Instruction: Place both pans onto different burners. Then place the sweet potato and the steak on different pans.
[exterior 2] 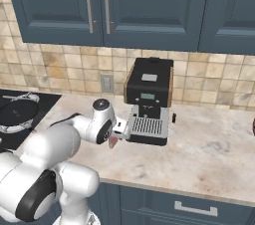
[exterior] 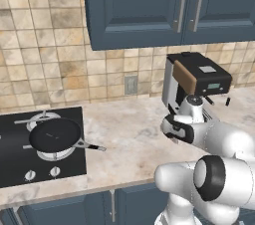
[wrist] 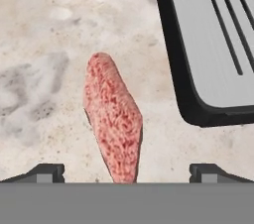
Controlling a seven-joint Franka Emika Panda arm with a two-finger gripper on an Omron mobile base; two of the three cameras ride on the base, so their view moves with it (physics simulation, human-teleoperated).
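The steak (wrist: 113, 119), a pinkish-red slab with white streaks, lies flat on the marble counter, and its near end reaches between my two fingertips (wrist: 47, 172). My gripper (wrist: 126, 173) is open just above it, with the jaws wide on either side and nothing gripped. From the right base view the steak (exterior 2: 113, 142) peeks out under the hand, and the gripper (exterior 2: 117, 133) hangs close over it. One black pan (exterior: 55, 134) sits on a front burner of the cooktop, handle pointing right; the same pan (exterior 2: 17, 112) lies at the far left. Another burner (exterior: 42, 118) stands behind it. The sweet potato seems to just show at the right edge of the right base view.
A black and silver coffee machine (exterior: 196, 77) stands against the tiled wall, and its drip tray (wrist: 218, 44) lies right beside the steak. The black cooktop (exterior: 15, 169) has white knobs along its front. Blue wall cabinets (exterior 2: 109, 5) hang overhead. Mostly bare counter (exterior 2: 214, 154) stretches to the right.
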